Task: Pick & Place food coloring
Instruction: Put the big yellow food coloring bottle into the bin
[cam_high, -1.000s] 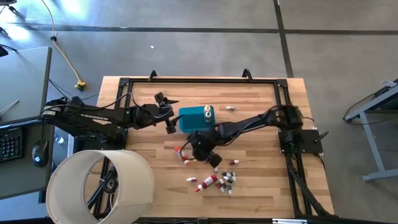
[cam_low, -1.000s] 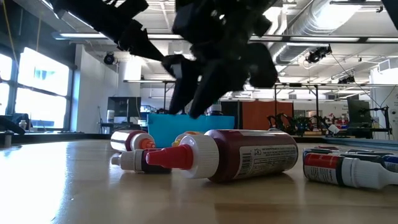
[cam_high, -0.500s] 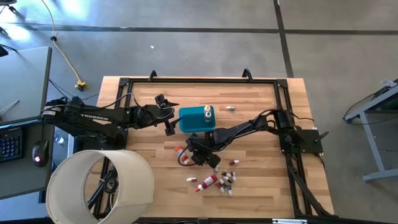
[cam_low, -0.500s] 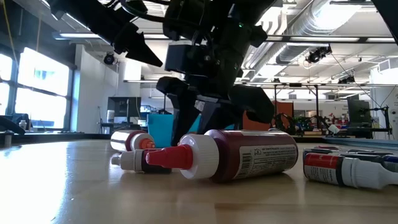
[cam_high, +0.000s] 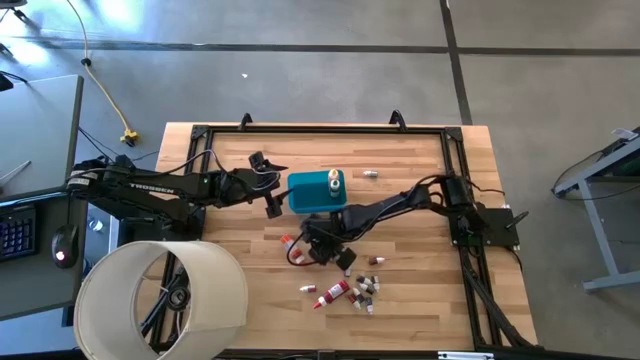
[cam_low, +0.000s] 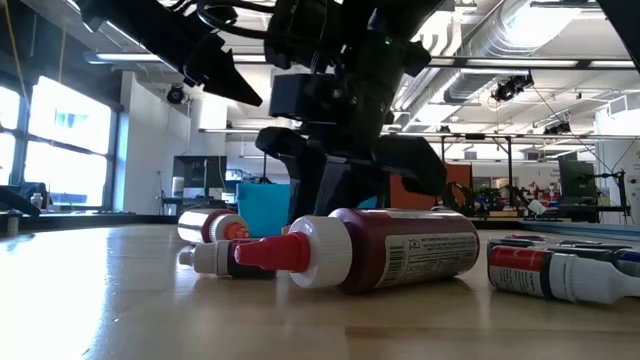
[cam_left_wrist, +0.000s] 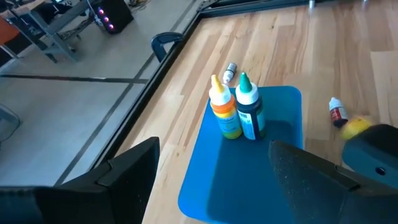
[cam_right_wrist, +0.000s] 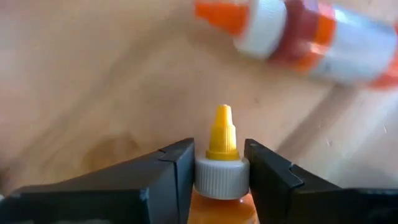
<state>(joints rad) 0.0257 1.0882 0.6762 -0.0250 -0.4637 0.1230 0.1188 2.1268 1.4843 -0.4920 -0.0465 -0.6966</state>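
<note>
We see the right gripper (cam_right_wrist: 221, 177) down on the wooden surface (cam_high: 420, 290) just in front of the blue tub (cam_high: 312, 192), its fingers (cam_right_wrist: 168, 171) pressed against either side of a white ribbed cap on an orange food coloring bottle (cam_right_wrist: 221, 205) — the cap ends in a yellow-orange pointed nozzle and the body below it is orange. In the high view this gripper (cam_high: 322, 243) sits over the near-centre of the surface, beside a red-capped bottle (cam_high: 289, 243) lying flat. Just beyond the clamped bottle the right wrist view shows another bottle (cam_right_wrist: 317, 37) on its side, with an orange nozzle, white cap and a pale label banded in red and orange. Two bottles stand upright inside the tub (cam_left_wrist: 217, 180): one orange-bodied with a yellow tip (cam_left_wrist: 224, 115) and one dark with a green tip (cam_left_wrist: 250, 115). A loose heap of small bottles and vials (cam_high: 352, 291) lies nearer the front edge; we cannot count them reliably. In the low view a large dark-red bottle (cam_low: 400, 248) with a white cap and red nozzle lies in the foreground. A tiny vial (cam_high: 371, 173) rests alone to the right of the tub. The left gripper (cam_high: 268, 185) hovers beside the tub with its fingers spread apart, grasping nothing. The surface is pale butcher-block in a black frame on a grey concrete floor (cam_high: 300, 70); a round white shade (cam_high: 160, 300) sits at the front left corner, and the room behind is a workshop with ceiling ducts.
</note>
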